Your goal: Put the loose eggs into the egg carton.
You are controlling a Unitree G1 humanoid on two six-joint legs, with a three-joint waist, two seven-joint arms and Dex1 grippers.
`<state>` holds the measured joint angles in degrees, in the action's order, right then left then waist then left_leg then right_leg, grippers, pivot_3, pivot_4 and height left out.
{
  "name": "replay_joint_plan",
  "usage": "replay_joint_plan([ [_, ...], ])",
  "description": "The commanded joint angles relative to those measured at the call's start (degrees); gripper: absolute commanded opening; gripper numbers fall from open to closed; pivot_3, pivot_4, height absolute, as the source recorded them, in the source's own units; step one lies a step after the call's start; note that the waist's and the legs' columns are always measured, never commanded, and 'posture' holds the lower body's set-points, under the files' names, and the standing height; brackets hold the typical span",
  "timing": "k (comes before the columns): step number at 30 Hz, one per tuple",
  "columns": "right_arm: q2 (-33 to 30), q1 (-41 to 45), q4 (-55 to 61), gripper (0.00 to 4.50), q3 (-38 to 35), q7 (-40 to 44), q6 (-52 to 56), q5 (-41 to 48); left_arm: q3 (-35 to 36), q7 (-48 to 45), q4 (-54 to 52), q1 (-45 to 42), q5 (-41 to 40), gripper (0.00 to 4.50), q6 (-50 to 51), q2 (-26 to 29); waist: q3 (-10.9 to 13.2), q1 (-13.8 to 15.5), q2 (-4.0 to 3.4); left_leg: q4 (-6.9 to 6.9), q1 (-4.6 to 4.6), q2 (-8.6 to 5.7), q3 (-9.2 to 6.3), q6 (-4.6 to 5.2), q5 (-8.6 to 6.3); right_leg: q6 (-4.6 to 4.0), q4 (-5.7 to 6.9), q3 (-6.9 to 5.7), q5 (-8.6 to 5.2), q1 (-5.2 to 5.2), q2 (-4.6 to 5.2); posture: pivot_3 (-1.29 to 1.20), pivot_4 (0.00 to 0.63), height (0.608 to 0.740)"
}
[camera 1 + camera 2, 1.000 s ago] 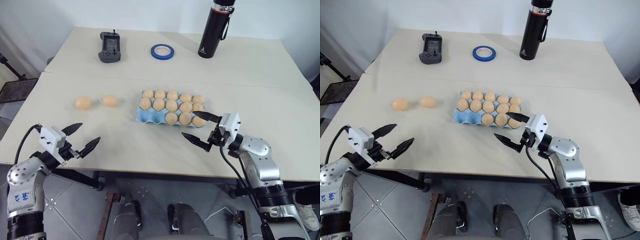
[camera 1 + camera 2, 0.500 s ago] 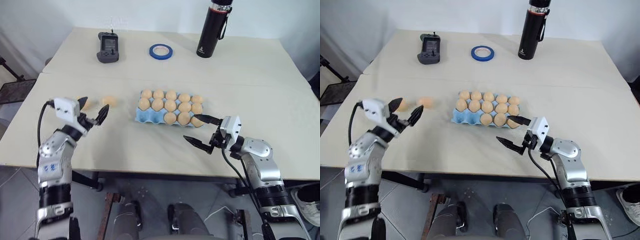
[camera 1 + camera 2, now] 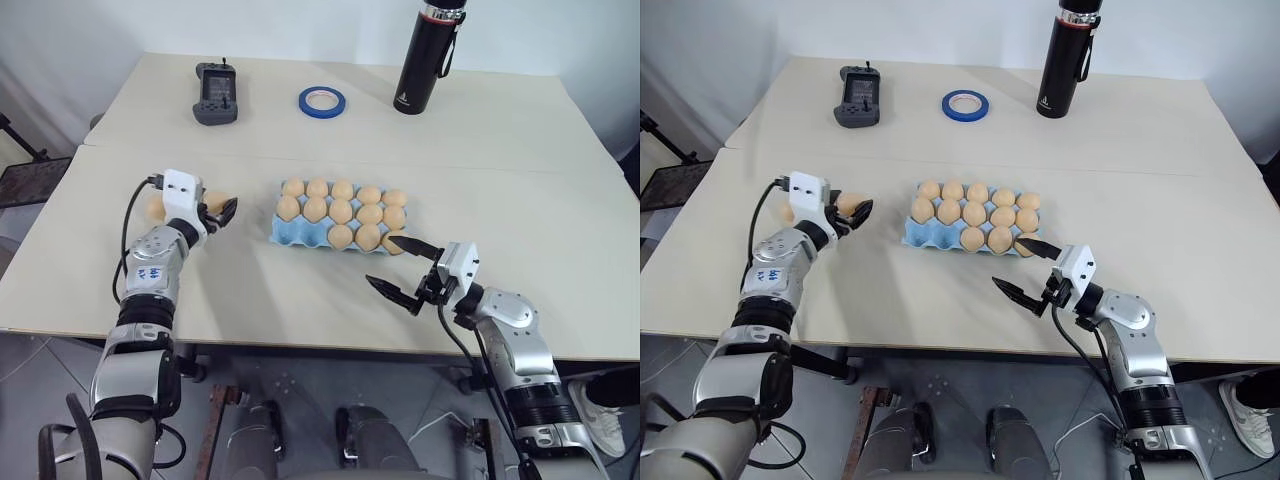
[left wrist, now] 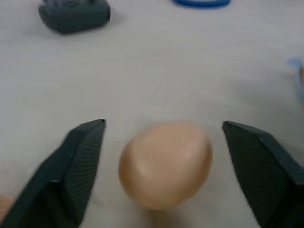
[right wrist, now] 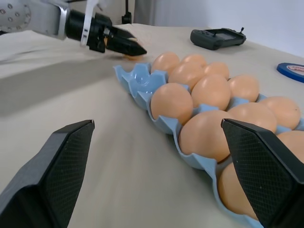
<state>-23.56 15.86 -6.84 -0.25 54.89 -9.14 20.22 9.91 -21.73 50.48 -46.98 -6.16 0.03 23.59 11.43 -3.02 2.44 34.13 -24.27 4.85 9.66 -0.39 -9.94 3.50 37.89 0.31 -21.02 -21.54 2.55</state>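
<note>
Left gripper (image 3: 853, 212) reaches out level over the left part of the table (image 3: 300, 290), fingers parted and set to either side of a loose egg (image 4: 165, 164); from the wrist view the egg lies between the two fingers with a gap on each side, not pinched. A second loose egg (image 3: 155, 209) lies just left of it, partly hidden behind the gripper's white body.

Egg carton (image 3: 292, 232), light blue, sits mid-table to the right of that gripper. Most cups hold eggs; the near-left corner cups are bare blue.

Right gripper (image 3: 402, 269) hangs just near of the carton's near-right corner, fingers spread wide, holding nothing, one fingertip close by the corner egg.

Far side of the table: a dark grey handheld controller (image 3: 216, 93) at the left, a blue tape ring (image 3: 322, 99) in the middle, a tall black bottle (image 3: 421, 58) standing upright to the right.
</note>
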Motion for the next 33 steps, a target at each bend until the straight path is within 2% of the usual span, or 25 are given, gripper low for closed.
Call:
replay_joint_plan([
  [1,0.0,-0.1,4.0,4.50,-0.8,-1.7,0.1,0.3,-0.6,-1.1,1.1,-1.5,0.5,2.58,-1.8,0.3,0.0,-0.2,0.00,0.00,0.00,0.00,0.02,-0.01,-0.02,0.01,0.00,0.00,0.00,0.00,0.00,0.00,0.150,0.740],
  [4,-0.1,-0.1,4.9,4.50,-0.7,-2.4,0.8,0.3,-0.3,-3.6,0.2,-1.3,-0.6,2.16,-2.7,0.4,0.0,-0.1,0.00,-0.01,0.01,0.03,-0.01,-0.03,-0.01,0.00,0.03,0.00,0.00,-0.01,-0.02,0.00,0.150,0.740],
  [9,-0.4,-0.4,5.4,4.50,-0.6,-2.9,1.1,0.2,-2.1,-17.2,-10.5,-0.9,-5.1,2.13,-4.3,-0.8,0.0,0.0,0.01,-0.03,-0.03,0.04,-0.01,-0.04,-0.01,-0.01,-0.01,-0.03,0.00,-0.01,-0.03,0.00,0.150,0.740],
  [15,-0.6,-0.4,4.4,4.50,-0.9,-2.8,0.5,-0.1,-11.6,-32.7,-22.9,0.6,-5.1,2.13,-1.0,-1.4,0.0,0.1,0.00,-0.04,-0.01,0.00,0.09,-0.04,-0.01,-0.01,-0.01,-0.01,0.00,0.00,-0.04,0.00,0.150,0.740],
  [20,-0.9,0.2,4.2,4.50,-1.3,-3.2,0.4,-0.2,-14.9,-33.7,-21.9,0.7,-3.2,2.13,-0.9,-2.8,0.0,-0.4,0.00,0.00,0.01,0.02,0.06,-0.02,0.00,-0.01,0.03,0.09,0.00,0.00,-0.05,0.00,0.150,0.740],
  [27,-1.6,-0.7,6.9,4.50,-1.8,-4.4,1.3,0.2,-14.6,-33.1,-18.2,0.5,-3.3,2.13,-2.5,-3.9,0.0,-0.2,0.00,0.00,0.00,0.06,-0.02,0.05,0.03,-0.03,0.02,0.05,-0.01,-0.01,-0.06,0.00,0.150,0.740],
  [33,-1.8,-1.6,9.0,4.50,-1.8,-5.5,2.2,0.3,-12.5,-32.8,-21.2,2.8,-5.0,4.00,-5.7,-4.9,0.0,-0.2,0.00,0.00,-0.01,0.05,-0.02,0.05,0.02,-0.03,0.01,0.04,-0.01,0.00,-0.03,0.00,0.150,0.740],
])
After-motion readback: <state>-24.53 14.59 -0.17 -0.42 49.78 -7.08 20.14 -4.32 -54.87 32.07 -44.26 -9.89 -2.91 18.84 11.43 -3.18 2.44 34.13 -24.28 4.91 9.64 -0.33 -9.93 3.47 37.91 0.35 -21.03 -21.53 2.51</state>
